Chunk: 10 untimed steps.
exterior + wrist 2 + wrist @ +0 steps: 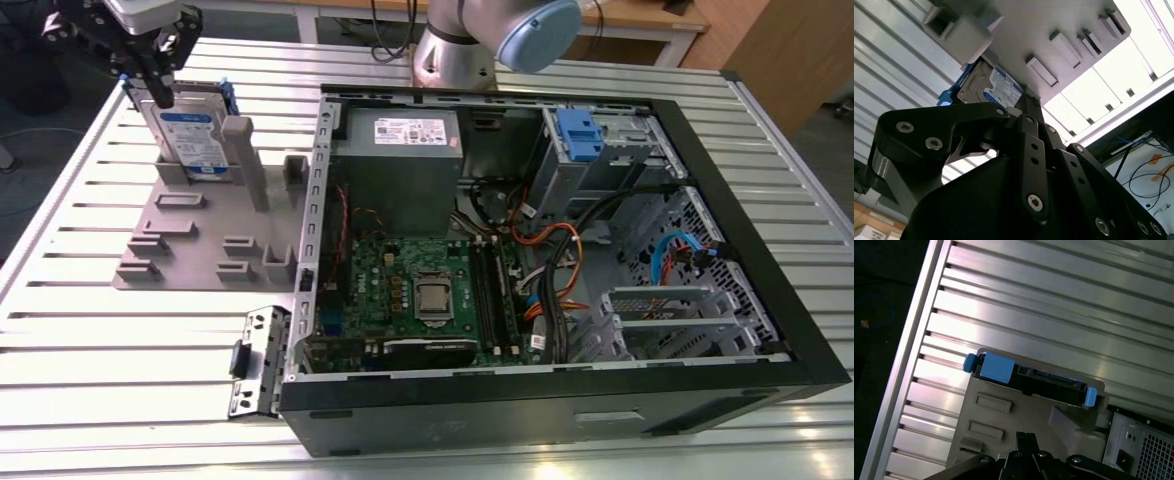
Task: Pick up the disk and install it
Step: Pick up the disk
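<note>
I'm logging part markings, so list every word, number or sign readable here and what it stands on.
White-and-blue label on the flat silver hard drive with blue rails: print too small to read.
White sticker on the big grey power supply box: print blurred, unreadable.
Green motherboard: no legible markings.
No text can be quoted.

The disk, standing on edge in a grey holder, carries a white-and-blue label across its face. The label's print cannot be made out in the exterior view or in the second wrist view. A white sticker sits on the grey power supply box inside the open computer case, and its lines of print are likewise unreadable. No other lettering or number is legible.
</note>
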Motion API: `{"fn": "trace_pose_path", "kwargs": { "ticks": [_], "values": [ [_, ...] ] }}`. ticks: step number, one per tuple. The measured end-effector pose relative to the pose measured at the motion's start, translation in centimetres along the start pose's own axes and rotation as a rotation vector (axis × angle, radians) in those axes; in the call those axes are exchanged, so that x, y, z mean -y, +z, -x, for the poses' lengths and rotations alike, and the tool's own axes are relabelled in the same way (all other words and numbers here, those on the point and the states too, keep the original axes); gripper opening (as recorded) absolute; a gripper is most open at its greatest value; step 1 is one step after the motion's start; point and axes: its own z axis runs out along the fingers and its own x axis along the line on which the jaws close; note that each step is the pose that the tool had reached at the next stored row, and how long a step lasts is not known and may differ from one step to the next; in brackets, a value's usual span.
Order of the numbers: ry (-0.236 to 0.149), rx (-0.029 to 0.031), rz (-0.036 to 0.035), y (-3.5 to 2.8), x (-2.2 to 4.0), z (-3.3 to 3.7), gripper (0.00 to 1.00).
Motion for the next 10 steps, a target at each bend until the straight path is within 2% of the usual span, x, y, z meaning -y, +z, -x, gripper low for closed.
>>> {"fn": "trace_pose_path", "kwargs": {
  "ticks": [10],
  "values": [
    [-0.061,-0.0024,0.0015,0.0,0.0,0.0,0.1]
  ]
}}
